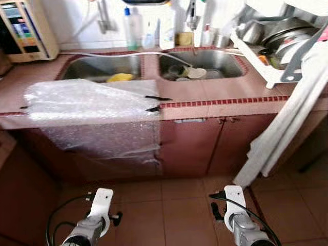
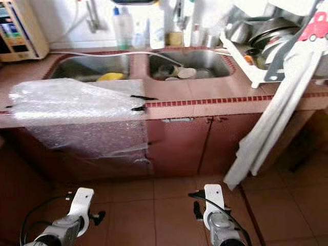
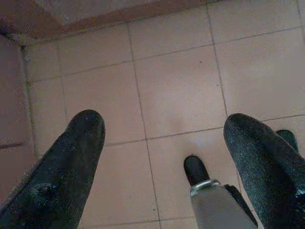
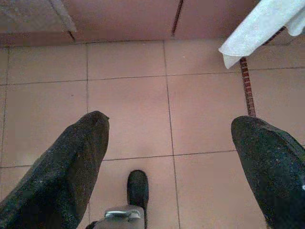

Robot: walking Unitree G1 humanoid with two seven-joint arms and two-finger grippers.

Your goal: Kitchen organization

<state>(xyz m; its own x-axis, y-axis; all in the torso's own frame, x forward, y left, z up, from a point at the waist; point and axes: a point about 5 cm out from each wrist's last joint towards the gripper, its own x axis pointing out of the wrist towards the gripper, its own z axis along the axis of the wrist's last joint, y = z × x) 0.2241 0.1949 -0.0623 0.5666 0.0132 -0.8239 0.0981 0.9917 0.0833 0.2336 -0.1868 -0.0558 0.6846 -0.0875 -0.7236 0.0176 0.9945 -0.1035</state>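
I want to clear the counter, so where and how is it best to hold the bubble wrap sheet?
Probably grip the bubble wrap at its hanging front part, coming from the front, where the robot stands. The sheet lies flat on the counter but drapes over the edge in front of the cabinet, so fingers can close on both faces there.

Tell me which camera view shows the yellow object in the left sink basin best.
Left eye view: the yellow object lies in the steel left sink basin, behind the bubble wrap. The right eye view shows the same, slightly offset; both wrist views look at floor tiles.
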